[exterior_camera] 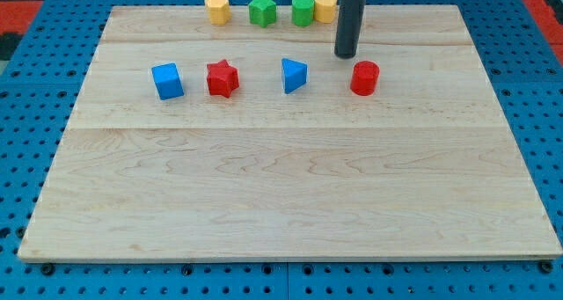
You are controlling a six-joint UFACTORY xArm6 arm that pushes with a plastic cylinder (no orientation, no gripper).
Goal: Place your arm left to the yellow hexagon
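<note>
The yellow hexagon [217, 9] sits at the board's top edge, left of centre. My tip [347, 55] is far to its right, just above and left of the red cylinder [364, 77]. The rod rises from the tip to the view's top and partly hides a second yellow block [325, 8], which is heart-shaped. A green star [261, 10] and a green cylinder [303, 10] stand between the two yellow blocks.
A blue cube [167, 80], a red star [223, 78] and a blue triangle [293, 75] lie in a row across the board's upper part. The wooden board [281, 203] rests on a blue perforated table.
</note>
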